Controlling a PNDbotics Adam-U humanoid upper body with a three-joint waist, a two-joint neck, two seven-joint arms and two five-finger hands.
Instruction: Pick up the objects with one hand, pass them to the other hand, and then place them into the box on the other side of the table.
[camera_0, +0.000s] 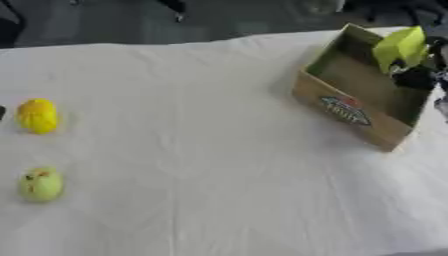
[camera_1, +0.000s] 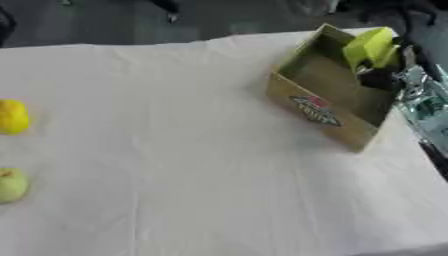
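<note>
Green fruit (camera_0: 41, 184) and yellow fruit (camera_0: 38, 116) wait at the tabletop's (camera_0: 219, 150) left edge, while the right hand (camera_0: 411, 75), clamped on a yellow-green object (camera_0: 401, 47), hangs over the box (camera_0: 350, 112).

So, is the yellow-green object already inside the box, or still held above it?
Still held above. The yellow-green object sits in the right hand over the box, above its far rim; the box floor looks bare.

A white-clothed table (camera_0: 201, 100) bears a cardboard box (camera_0: 350, 112), yellow fruit (camera_0: 38, 116) and green fruit (camera_0: 41, 184).
</note>
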